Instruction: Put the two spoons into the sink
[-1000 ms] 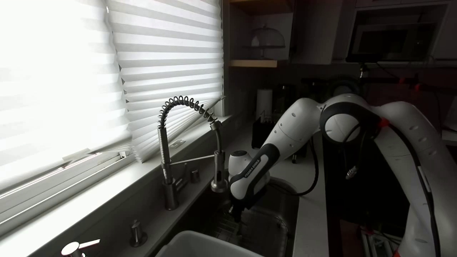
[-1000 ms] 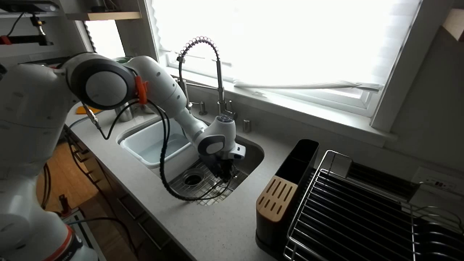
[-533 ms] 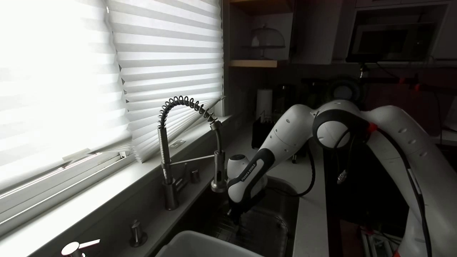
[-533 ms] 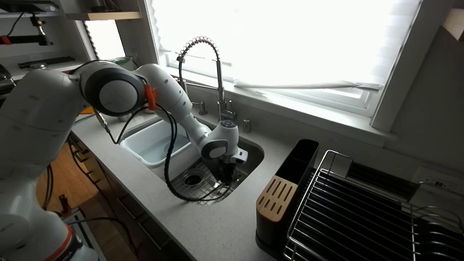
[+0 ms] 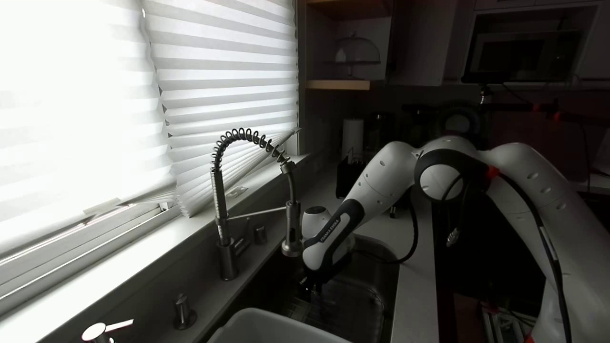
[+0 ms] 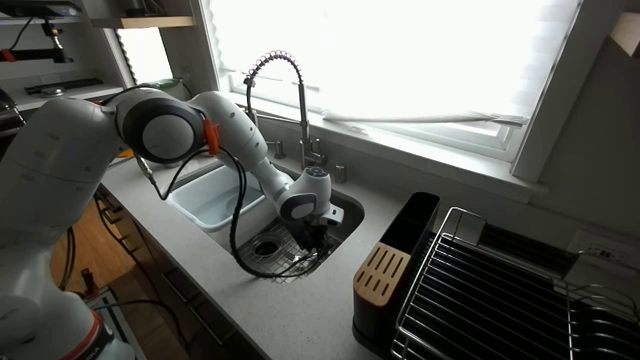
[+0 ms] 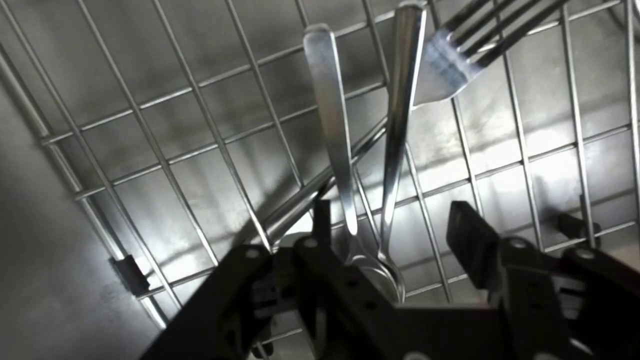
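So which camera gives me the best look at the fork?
The wrist view: from close above it shows the fork, its handle crossing beneath both spoons, though the frame's top edge clips it. In both exterior views the sink shows, but I can't make out the fork there.

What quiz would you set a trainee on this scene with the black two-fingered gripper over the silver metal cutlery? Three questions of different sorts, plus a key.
1. True or false: the black two-fingered gripper stands open.
2. In the wrist view, do the two slim silver metal spoons lie (a) beneath, (b) across the top of, or (c) clear of the silver metal fork?
3. Fill in: in both exterior views, the pale rectangular plastic tub stands inside the grey metal ____.

Key: 1. true; 2. b; 3. sink.
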You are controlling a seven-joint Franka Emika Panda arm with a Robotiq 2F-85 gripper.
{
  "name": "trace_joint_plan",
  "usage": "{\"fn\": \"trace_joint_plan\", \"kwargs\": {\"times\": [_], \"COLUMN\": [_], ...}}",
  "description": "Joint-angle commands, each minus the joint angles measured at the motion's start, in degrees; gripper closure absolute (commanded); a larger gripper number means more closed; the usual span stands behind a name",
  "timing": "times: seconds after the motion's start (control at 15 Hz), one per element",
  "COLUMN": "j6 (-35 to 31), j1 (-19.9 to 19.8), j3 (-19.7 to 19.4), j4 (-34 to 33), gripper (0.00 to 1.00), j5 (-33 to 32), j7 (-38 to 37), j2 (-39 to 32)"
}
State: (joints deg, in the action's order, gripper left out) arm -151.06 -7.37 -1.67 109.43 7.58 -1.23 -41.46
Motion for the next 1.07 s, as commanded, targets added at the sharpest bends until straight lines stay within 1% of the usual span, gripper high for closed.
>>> {"fn": "trace_joint_plan", "kwargs": {"times": [0.0,0.07,0.13,0.33,0.4,0.47,0.67,1.0], "j6": [-1.7,-1.4,-0.8,1.4,2.9,3.8,7.7,14.4], "j1": [0.9,1.1,1.5,3.0,4.1,4.4,4.9,4.4], "j3": [-0.3,-0.2,-0.3,-1.5,-2.8,-3.1,-3.6,-3.2], "j4": [2.7,3.7,4.9,8.6,10.0,11.1,14.2,17.8], "gripper": [0.06,0.01,0.0,0.0,0.0,0.0,0.0,0.0], "j5": [1.0,1.1,0.9,-1.0,-3.1,-4.0,-7.3,-12.3], "j7": [-2.8,-3.6,-4.1,-5.0,-5.3,-5.1,-4.1,-3.0], "j2": [3.8,5.5,7.5,13.9,16.5,18.6,25.4,35.1]}}
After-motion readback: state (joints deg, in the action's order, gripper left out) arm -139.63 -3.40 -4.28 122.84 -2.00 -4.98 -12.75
